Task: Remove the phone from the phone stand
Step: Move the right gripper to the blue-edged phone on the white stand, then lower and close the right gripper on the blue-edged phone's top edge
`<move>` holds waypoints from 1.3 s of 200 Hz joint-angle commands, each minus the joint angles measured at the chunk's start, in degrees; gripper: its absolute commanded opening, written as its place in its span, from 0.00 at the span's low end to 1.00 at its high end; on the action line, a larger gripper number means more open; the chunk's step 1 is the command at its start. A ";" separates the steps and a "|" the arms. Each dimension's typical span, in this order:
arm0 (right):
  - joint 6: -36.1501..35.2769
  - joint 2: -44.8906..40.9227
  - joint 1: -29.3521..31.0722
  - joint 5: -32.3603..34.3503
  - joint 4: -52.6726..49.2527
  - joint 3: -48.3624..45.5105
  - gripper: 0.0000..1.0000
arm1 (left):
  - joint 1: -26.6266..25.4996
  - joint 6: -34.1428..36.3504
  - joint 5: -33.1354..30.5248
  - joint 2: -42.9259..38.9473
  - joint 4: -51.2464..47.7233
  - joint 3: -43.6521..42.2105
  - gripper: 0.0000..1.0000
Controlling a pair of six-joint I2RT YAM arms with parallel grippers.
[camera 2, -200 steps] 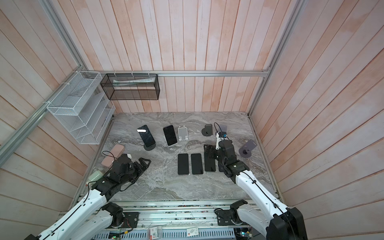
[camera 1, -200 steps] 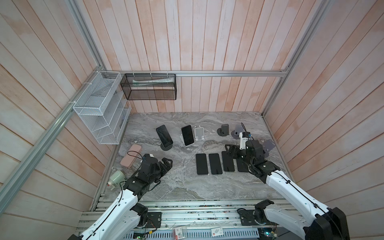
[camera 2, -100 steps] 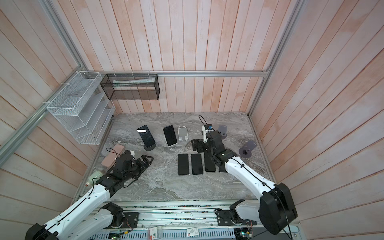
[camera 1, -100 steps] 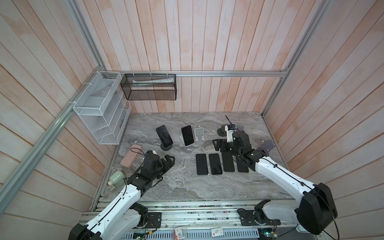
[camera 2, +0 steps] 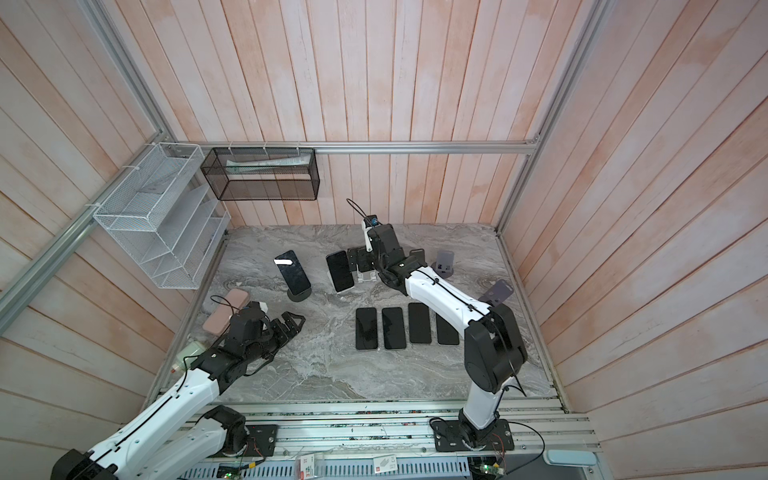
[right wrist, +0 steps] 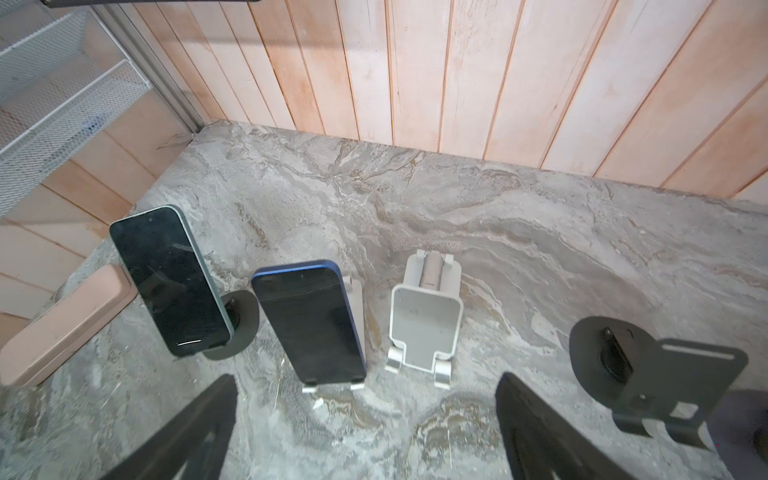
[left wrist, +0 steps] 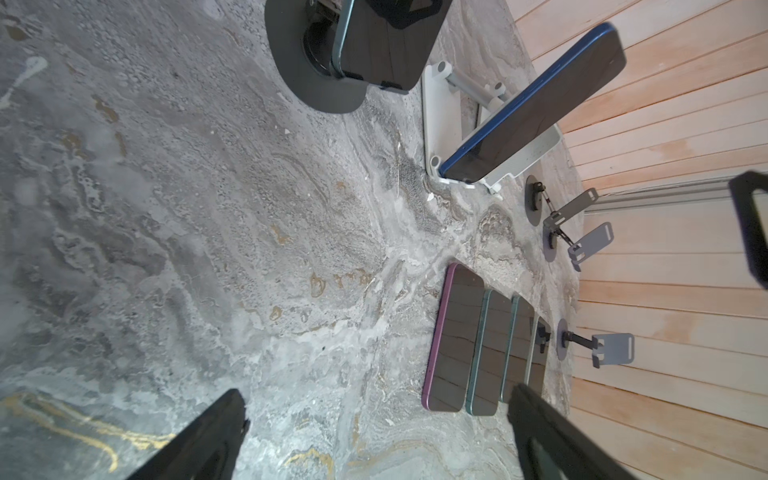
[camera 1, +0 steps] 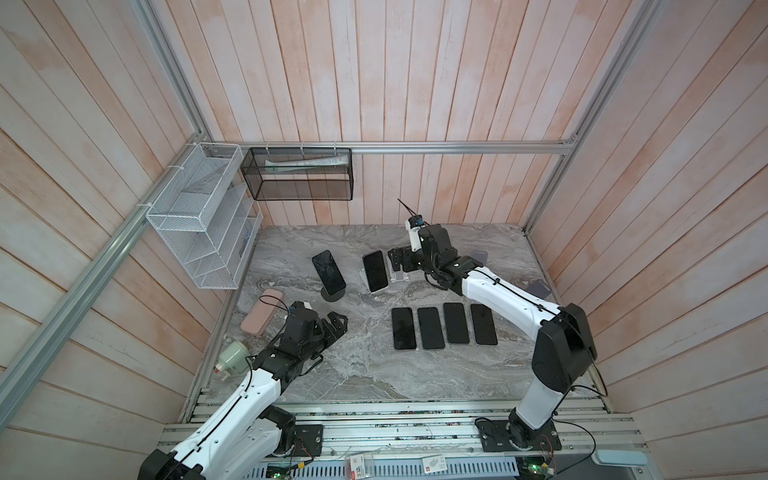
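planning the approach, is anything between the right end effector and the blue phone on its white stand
Nothing visible does. In the right wrist view only bare marble lies between the open right end effector and the blue phone. The empty white stand sits beside the phone, apart from it, and might crowd a finger.

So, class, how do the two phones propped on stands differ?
The pale-edged phone has a light rim, while the blue-edged phone has a dark blue one. The pale-edged phone rests on a black round-based stand and the blue-edged phone on a white stand. Both lean back with dark screens.
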 commanded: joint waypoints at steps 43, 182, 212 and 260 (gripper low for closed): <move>-2.65 13.49 2.61 0.33 -2.16 13.93 0.98 | 1.01 3.21 -3.50 -1.39 -1.04 1.77 1.00; -3.82 27.07 4.15 2.08 -8.54 28.68 0.98 | 1.46 4.56 -4.20 -3.87 -2.55 2.40 1.00; -3.65 27.65 4.17 1.44 -8.79 28.71 0.95 | 1.47 4.57 -3.49 -2.78 -2.42 2.89 1.00; -3.12 28.20 4.40 1.77 -7.35 28.40 0.90 | 1.63 4.66 -3.74 -2.96 -2.52 2.42 1.00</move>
